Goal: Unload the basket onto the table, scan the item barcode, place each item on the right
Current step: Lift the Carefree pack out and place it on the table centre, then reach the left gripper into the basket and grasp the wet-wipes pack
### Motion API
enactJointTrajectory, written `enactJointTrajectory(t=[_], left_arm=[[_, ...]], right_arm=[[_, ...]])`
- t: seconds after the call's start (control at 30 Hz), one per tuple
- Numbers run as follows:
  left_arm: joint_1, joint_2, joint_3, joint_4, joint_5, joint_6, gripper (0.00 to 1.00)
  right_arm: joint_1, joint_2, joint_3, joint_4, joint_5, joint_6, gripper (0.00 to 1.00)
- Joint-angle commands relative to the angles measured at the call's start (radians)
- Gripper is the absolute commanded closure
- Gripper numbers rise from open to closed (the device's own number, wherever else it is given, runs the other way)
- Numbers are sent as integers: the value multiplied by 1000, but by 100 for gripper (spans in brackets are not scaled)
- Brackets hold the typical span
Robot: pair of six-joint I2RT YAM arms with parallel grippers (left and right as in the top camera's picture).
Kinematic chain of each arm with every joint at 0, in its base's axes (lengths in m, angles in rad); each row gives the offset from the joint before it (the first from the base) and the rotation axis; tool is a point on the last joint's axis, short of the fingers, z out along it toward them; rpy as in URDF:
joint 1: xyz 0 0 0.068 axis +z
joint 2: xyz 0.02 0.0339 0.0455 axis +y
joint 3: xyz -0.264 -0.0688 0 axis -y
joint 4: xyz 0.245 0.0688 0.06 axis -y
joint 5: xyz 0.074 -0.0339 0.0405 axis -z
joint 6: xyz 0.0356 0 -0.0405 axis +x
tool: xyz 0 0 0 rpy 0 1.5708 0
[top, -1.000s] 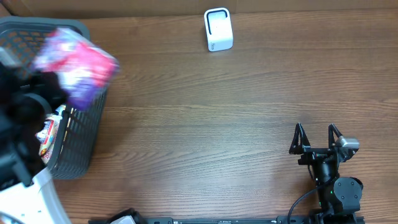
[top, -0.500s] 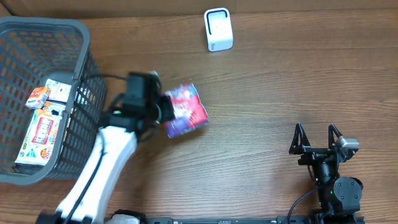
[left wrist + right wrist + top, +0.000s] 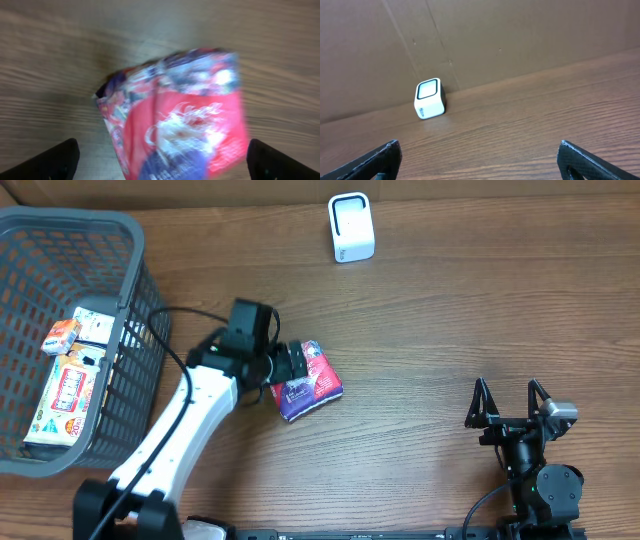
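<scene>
Now the packet [image 3: 314, 384] lies flat on the table [image 3: 430, 320], just right of the basket [image 3: 132, 240]. The left gripper [image 3: 290, 365] hovers at its left end, jaws spread wide and clamping nothing. The right gripper [image 3: 508, 388] rests at the front right, also open and empty. The scanner [image 3: 351, 227] stands at the far edge, well apart from the packet.

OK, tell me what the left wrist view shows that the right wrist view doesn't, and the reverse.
Left wrist only: a crinkled red and purple snack packet, blurred, lying on the table between the wide-open fingers of the left gripper. Right wrist only: a small white cube-shaped barcode scanner standing near a brown cardboard wall, far ahead of the open, empty right gripper. Both: the brown wood-grain table and dark fingertips at the bottom corners.
</scene>
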Motion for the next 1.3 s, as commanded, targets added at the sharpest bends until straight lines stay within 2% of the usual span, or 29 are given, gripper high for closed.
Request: enactJointTrajectory(t=[0.0,0.2,0.37,0.47,0.53,0.63,0.77,0.83,1.03,1.07,1.1,1.23,1.27], left_arm=[[-6,-99,221,-94,6,76,0],[-4,-138,652,-312,-100,135,0],[63,-138,950,-451,-332,146,0],[185,-138,1049,-526,-499,145,0],[281,-138,1057,-545,-542,140,0],[493,-112,1042,-591,-528,78,0],[789,-21,966,-608,-408,5,0],[873,30,922,-599,-361,-19,0],[958,208,811,-519,-303,54,1],[958,238,799,-509,-302,82,0],[956,307,772,-501,-304,163,9],[956,399,746,-460,-306,286,9],[956,423,737,-438,-306,348,8]], right_arm=[[-6,-12,-10,3,-1,8,0],[-6,-12,-10,3,-1,8,0],[-6,-12,-10,3,-1,8,0],[-6,-12,-10,3,-1,8,0],[-6,-12,-10,3,-1,8,0],[-6,-12,-10,3,-1,8,0],[-6,-12,-10,3,-1,8,0],[-6,-12,-10,3,-1,8,0],[-6,-12,-10,3,-1,8,0],[-6,-12,-10,3,-1,8,0],[-6,-12,-10,3,-1,8,0],[-6,-12,-10,3,-1,8,0],[-6,-12,-10,3,-1,8,0]])
